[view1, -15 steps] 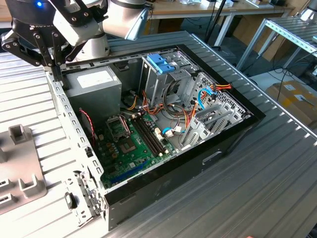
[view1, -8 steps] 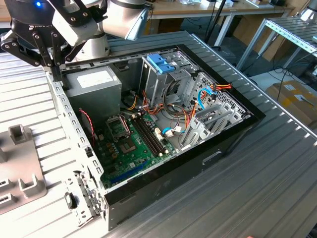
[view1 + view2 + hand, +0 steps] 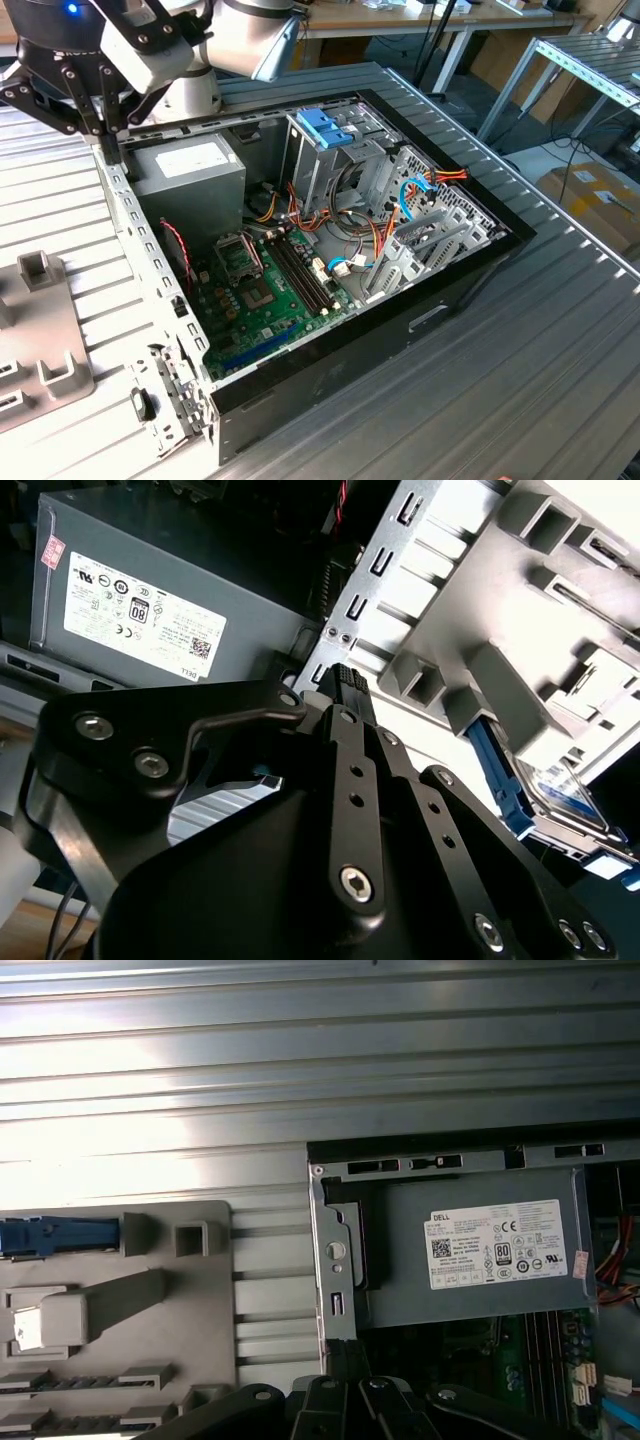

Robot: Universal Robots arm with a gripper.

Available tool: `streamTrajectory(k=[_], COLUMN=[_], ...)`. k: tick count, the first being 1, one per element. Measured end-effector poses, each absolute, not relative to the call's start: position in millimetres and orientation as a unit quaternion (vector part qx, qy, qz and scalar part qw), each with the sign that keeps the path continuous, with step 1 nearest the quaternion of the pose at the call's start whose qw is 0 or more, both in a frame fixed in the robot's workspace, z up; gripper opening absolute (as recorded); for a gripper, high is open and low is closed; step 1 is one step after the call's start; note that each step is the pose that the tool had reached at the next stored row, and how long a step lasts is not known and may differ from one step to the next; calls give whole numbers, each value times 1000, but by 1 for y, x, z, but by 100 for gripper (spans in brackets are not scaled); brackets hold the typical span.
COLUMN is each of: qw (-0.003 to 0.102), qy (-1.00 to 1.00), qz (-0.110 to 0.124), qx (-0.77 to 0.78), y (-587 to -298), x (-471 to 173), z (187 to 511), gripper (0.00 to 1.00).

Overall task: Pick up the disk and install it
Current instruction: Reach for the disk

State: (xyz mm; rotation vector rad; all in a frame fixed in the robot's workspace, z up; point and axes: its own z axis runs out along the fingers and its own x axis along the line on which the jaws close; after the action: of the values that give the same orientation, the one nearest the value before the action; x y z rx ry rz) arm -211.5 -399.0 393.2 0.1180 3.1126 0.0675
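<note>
Disk (image 3: 50, 1236): far left of the first wrist view, lying in the grey fixture (image 3: 120, 1300), not picked up.
Gripper (image 3: 345, 1360): bottom centre, pressed together and empty, I judge.
Computer case (image 3: 335, 1250): right; I see no install done.

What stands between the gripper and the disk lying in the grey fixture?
Nothing visible does. The disk lies uncovered in the grey fixture beside the computer case; the gripper hangs above the case's edge near the power supply.
</note>
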Motion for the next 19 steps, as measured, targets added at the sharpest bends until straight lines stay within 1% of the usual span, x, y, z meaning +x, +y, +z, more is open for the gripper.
streamTrajectory(k=[19], qw=[13], qy=[999], qz=[22], qx=[38], y=[-399], x=[-222], z=[393], gripper=[11])
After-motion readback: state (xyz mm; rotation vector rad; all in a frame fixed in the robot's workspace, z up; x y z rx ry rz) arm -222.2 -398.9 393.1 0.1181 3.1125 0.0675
